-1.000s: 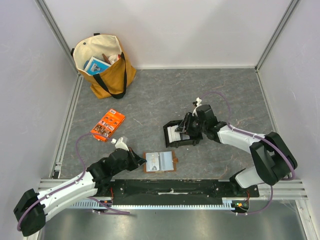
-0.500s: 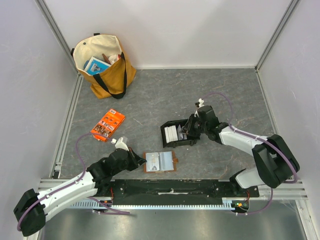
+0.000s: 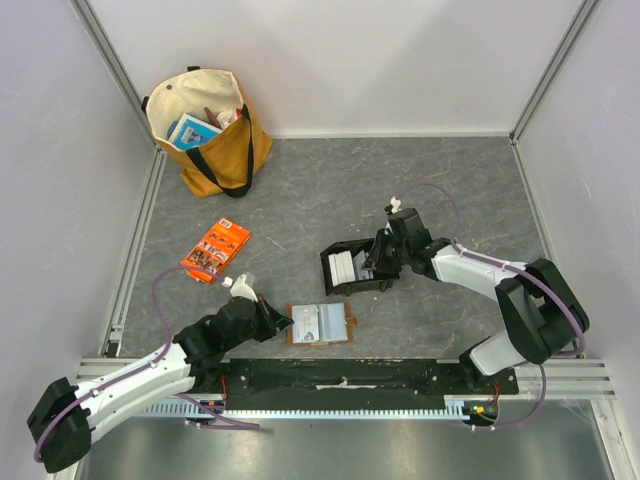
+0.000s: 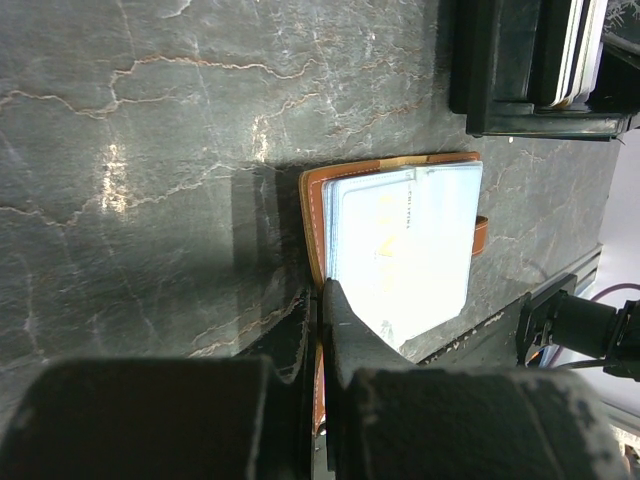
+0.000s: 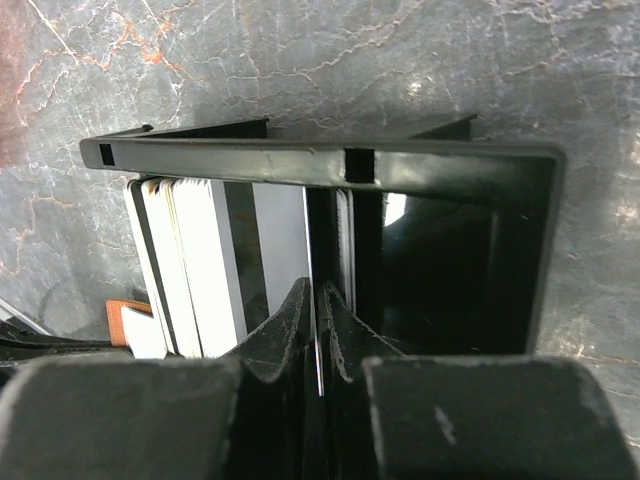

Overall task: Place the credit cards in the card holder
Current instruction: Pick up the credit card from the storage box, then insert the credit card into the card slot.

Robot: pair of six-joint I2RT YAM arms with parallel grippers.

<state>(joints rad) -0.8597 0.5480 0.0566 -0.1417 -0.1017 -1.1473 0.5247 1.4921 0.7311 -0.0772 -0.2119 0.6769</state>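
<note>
The brown card holder (image 3: 320,323) lies open near the front edge, with a pale card (image 4: 400,250) showing in its pocket. My left gripper (image 3: 283,322) is shut on the holder's left flap (image 4: 312,230); the brown edge runs between its fingers (image 4: 345,330). Several white credit cards (image 3: 343,267) stand on edge in the left end of a black tray (image 3: 350,289). My right gripper (image 3: 372,262) reaches into that tray (image 5: 320,160) and is shut on the thin edge of one credit card (image 5: 317,362). The remaining cards (image 5: 190,260) stand to its left.
An orange printed packet (image 3: 215,248) lies left of centre. A tan tote bag (image 3: 205,130) with items inside stands in the far left corner. Walls close in the table on three sides, with a metal rail along the left edge.
My right gripper's jaws have closed onto a card inside the tray. The tray has slid a little to the left. The left arm and the card holder have not moved.
</note>
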